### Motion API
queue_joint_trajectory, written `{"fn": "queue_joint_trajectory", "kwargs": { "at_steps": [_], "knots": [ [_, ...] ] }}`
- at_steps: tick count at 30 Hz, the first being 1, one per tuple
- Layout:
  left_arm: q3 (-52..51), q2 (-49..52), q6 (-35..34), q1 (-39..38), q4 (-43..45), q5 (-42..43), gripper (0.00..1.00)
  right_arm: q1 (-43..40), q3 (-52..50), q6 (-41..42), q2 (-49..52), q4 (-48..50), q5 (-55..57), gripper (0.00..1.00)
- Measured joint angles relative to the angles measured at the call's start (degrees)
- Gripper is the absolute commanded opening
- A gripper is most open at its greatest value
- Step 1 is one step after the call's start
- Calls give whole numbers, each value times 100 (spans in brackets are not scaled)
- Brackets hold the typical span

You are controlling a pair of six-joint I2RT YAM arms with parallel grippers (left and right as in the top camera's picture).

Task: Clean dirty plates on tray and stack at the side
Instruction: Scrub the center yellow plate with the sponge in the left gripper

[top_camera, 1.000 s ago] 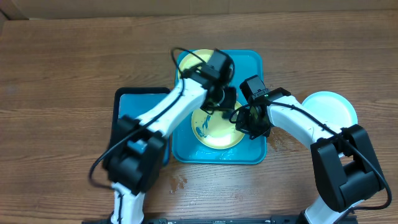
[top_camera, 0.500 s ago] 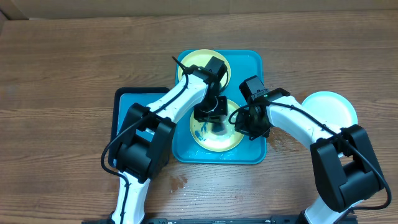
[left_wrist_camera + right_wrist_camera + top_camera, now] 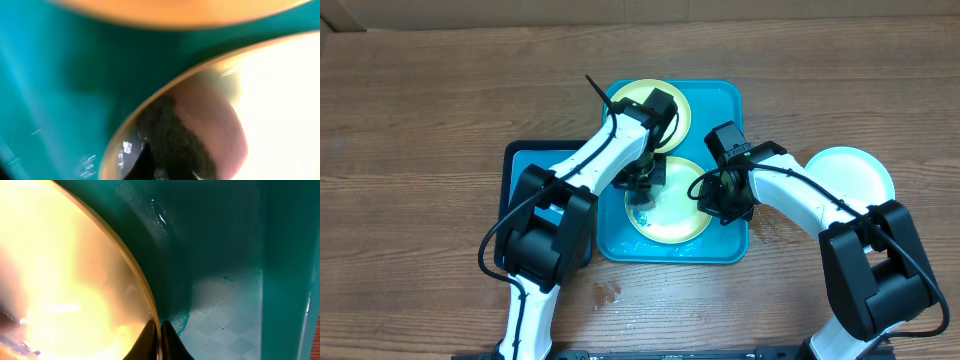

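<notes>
The teal tray [image 3: 722, 100] holds two yellow-green-rimmed plates. The back plate [image 3: 632, 100] is partly under my left arm. The front plate [image 3: 678, 222] has dark blue smears along its left edge. My left gripper [image 3: 642, 188] is over the front plate's left-back part, shut on a dark, pinkish sponge [image 3: 172, 137] that presses on the plate [image 3: 280, 100]. My right gripper [image 3: 706, 192] is shut on the front plate's right rim, seen pinched between the fingers [image 3: 160, 336]. The pale teal-rimmed plate [image 3: 850, 175] lies on the table at the right, its centre white.
A smaller black-rimmed blue tray [image 3: 532, 165] lies against the teal tray's left side, partly under my left arm. The tray floor [image 3: 225, 305] and its raised wall [image 3: 285, 255] are just right of my right gripper. A wet patch [image 3: 608, 292] marks the wood in front.
My left gripper has swept with the sponge from above the tray's middle down onto the front plate, then to its left-back part. The right gripper has kept its hold on the rim.
</notes>
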Motion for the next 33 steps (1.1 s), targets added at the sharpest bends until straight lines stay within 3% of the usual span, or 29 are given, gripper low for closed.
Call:
{"fn": "queue_joint_trajectory", "kwargs": {
  "at_steps": [8, 18, 23, 27, 33],
  "knots": [
    [-507, -2, 2, -208, 1709, 2420, 4, -37, 0, 7, 0, -52, 57, 4],
    [-634, 13, -22, -542, 1045, 3158, 4, -90, -17, -26, -4, -131, 85, 4],
    [-621, 4, -46, -420, 358, 2699, 4, -52, -17, -35, -4, -85, 20, 4],
    [-616, -136, -76, -330, -101, 1873, 4, 2, -17, -33, -4, -22, -33, 4],
    [-616, -398, -138, -284, -280, -479, 4, 0, -17, -33, -4, -24, -48, 4]
  ]
}}
